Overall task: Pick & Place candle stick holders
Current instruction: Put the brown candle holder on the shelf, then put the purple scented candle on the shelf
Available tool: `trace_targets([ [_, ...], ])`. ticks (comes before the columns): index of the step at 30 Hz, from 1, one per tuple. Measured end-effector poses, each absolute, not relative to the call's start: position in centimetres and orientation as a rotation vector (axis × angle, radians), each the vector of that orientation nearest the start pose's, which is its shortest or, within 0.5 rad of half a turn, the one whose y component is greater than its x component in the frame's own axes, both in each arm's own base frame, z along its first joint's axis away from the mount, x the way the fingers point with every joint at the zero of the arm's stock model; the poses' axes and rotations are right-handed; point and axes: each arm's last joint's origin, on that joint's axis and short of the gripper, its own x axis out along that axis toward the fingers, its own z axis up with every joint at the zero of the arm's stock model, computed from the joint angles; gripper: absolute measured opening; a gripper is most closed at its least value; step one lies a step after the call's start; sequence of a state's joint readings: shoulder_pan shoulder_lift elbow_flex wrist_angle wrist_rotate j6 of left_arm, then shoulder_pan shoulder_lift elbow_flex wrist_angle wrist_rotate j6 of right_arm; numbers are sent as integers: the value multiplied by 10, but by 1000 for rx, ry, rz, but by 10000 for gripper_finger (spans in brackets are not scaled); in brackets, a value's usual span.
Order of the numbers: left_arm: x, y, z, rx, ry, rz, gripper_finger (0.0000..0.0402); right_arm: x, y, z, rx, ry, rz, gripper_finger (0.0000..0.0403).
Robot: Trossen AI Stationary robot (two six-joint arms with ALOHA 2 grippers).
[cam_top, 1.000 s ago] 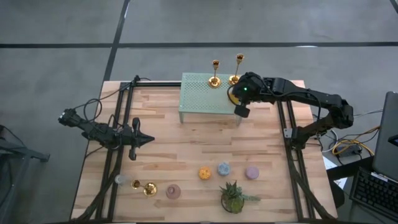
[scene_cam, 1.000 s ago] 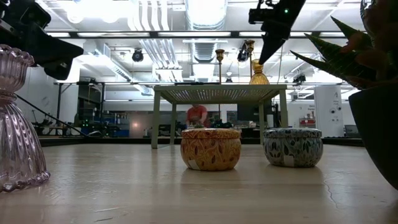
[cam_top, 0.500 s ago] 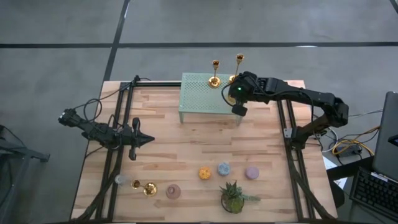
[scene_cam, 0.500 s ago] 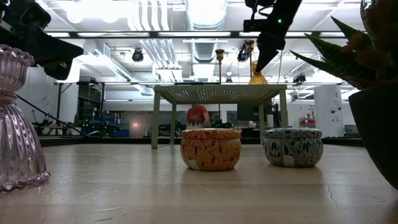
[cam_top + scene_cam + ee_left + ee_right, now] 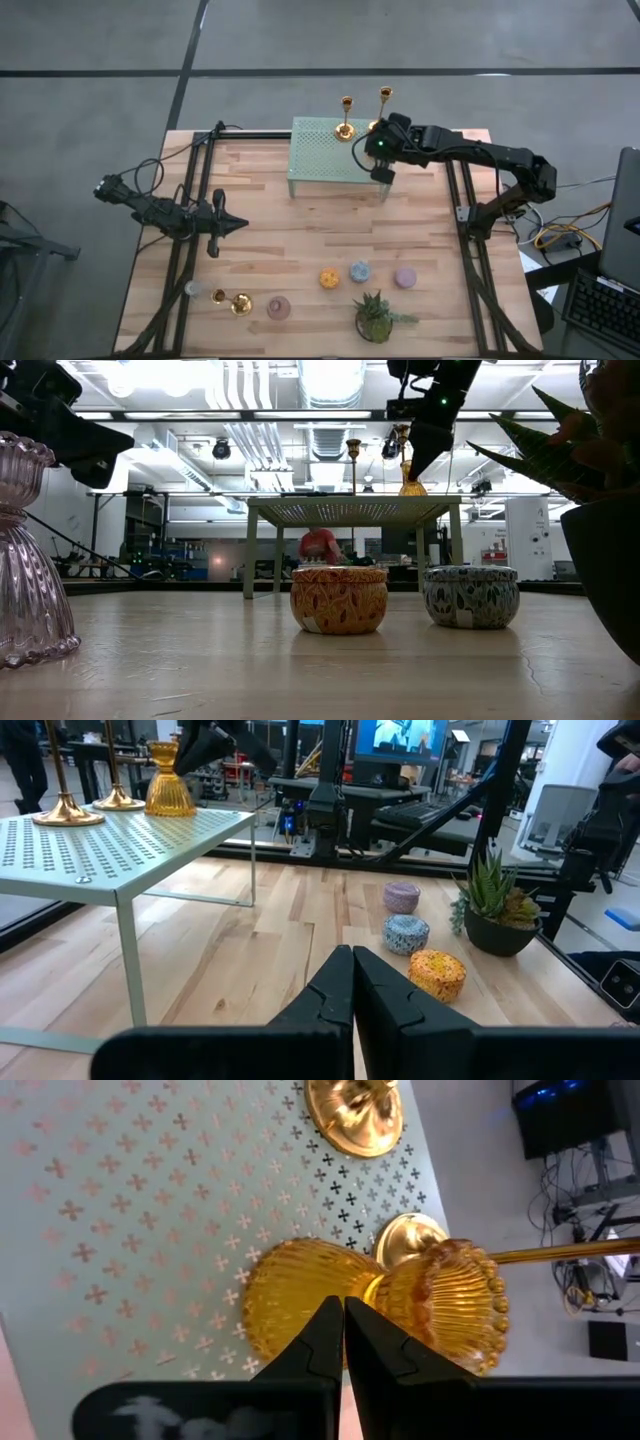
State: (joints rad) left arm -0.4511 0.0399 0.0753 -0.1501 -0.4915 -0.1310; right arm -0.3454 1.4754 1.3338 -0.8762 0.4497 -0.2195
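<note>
High view shows the right hand [image 5: 379, 160] barely moved from its position a second ago; it is still over the near right corner of the pale green perforated metal stand [image 5: 322, 160]; the fingers are pressed together and pinch nothing. Directly below and just ahead of the fingertips stands a ribbed amber glass holder [image 5: 375, 1305], upright on the stand; whether the hand touches it cannot be told. Two slim gold metal candlesticks [image 5: 346, 118] stand on the stand's far edge, just beyond the hand; the nearer one's round base [image 5: 410, 1238] sits just beside the amber holder. A third gold candlestick [image 5: 238, 303] rests on the bench, well apart from the right hand, near the clear pink glass holder [image 5: 279, 308]. Judgement: with two already on the stand, the third remains to be placed. Left hand [image 5: 224, 226] waits over the bench's left side, fingers pressed together, empty.
</note>
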Motion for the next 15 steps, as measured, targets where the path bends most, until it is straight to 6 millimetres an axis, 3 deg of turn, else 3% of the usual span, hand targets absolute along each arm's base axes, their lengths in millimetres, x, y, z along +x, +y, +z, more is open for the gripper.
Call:
trace_targets([
  [10,88,-28,172,-79,99,47,5,273,-112,312,-245,1116,-630,8],
  [15,88,-28,172,-79,99,46,5,274,-98,316,-169,1067,-557,8],
])
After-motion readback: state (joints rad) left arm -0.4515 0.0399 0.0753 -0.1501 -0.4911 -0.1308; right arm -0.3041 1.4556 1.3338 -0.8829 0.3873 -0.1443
